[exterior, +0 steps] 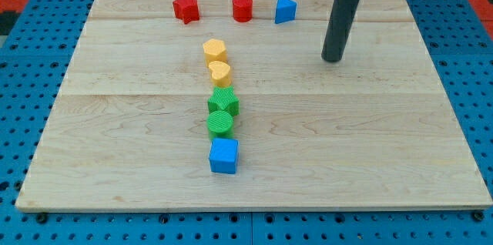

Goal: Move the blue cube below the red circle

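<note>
A pale wooden board point(370, 137) with visible plank seams lies on a blue perforated base point(23, 68), with red showing at the view's top corners. My tip point(332, 59), a bare rod holding nothing, is moving at the view's upper right, well apart from every block. The blue cube point(223, 156) sits near the view's bottom, touching the green cylinder point(220, 123), with a green star point(223, 103), yellow heart point(219, 72) and yellow hexagon point(214, 49) lined above. Along the top stand a red star point(186, 8), the red circle point(243, 8) and a blue triangle point(285, 9).
</note>
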`<action>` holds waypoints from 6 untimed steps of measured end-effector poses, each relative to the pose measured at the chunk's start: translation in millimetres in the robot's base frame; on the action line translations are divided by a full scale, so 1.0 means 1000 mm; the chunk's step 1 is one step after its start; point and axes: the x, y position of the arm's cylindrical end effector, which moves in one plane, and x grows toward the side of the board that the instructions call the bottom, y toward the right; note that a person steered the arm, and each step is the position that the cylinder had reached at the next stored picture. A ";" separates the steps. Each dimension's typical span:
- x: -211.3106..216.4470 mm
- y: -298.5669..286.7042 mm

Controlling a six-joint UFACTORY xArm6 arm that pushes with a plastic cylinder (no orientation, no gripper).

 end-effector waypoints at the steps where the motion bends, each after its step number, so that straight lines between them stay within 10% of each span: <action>1: -0.044 -0.001; 6: -0.077 -0.097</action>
